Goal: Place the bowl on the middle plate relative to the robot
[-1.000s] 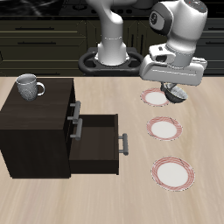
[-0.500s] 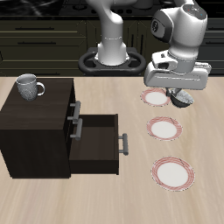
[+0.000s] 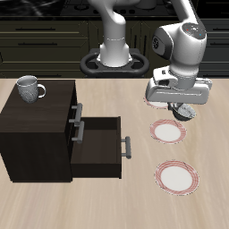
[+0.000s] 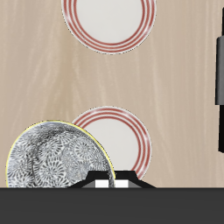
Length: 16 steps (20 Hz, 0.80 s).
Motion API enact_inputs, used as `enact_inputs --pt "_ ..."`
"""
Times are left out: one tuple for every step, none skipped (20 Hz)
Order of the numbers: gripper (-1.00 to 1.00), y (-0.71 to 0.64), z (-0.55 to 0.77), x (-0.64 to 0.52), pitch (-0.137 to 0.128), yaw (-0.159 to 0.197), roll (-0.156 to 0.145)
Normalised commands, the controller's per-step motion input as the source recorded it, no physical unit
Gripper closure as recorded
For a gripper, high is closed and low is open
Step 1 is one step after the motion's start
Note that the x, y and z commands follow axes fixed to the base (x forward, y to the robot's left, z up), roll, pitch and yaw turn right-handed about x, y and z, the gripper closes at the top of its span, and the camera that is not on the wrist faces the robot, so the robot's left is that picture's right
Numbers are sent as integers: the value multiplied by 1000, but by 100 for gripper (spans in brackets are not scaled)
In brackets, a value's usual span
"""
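Note:
My gripper (image 3: 185, 108) is shut on the rim of the bowl (image 3: 182, 113), a small speckled grey bowl that hangs in the air. Three red-rimmed white plates lie in a row. The bowl hovers between the back plate (image 3: 157, 101) and the middle plate (image 3: 167, 132), above table height. In the wrist view the bowl (image 4: 59, 157) shows its patterned inside beside the middle plate (image 4: 121, 138), with the gripper (image 4: 109, 182) at its rim. The front plate (image 3: 176, 175) lies nearer the table's front edge.
A dark cabinet (image 3: 36, 130) stands on the table with its drawer (image 3: 100, 143) pulled open towards the plates. A white-grey mug (image 3: 29, 88) sits on top of the cabinet. The front plate (image 4: 108, 17) also shows in the wrist view.
The gripper has carried the bowl from over the back plate towards the table's front edge and a little lower. It stays shut on the bowl.

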Motion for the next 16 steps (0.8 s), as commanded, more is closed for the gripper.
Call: enact_inputs --pt "100 2 -276 105 51 -15 48" --pt "100 -149 -256 71 56 -58 -30" --pt "100 -84 -190 20 -1 2 -24" --pt "100 -201 -354 93 58 -37 -23" --pt "100 -109 -152 57 -26 29 -5" --pt "100 -90 -211 -4 16 -7 -13" --pt "100 -180 -140 69 24 -7 -39" --pt "100 -155 -221 19 33 -46 -14" --pt "100 -141 -285 -20 76 -34 -9" --pt "100 -192 -697 97 80 59 -36" --pt "100 0 0 0 0 0 0" --pt "100 -175 -593 11 79 -38 -30" --pt "100 -89 -299 -5 40 -6 -4" --pt "100 -200 -291 -36 96 -61 -49" --pt "100 -42 -150 -77 -16 -23 -5" --pt "100 -21 -216 53 18 58 22"
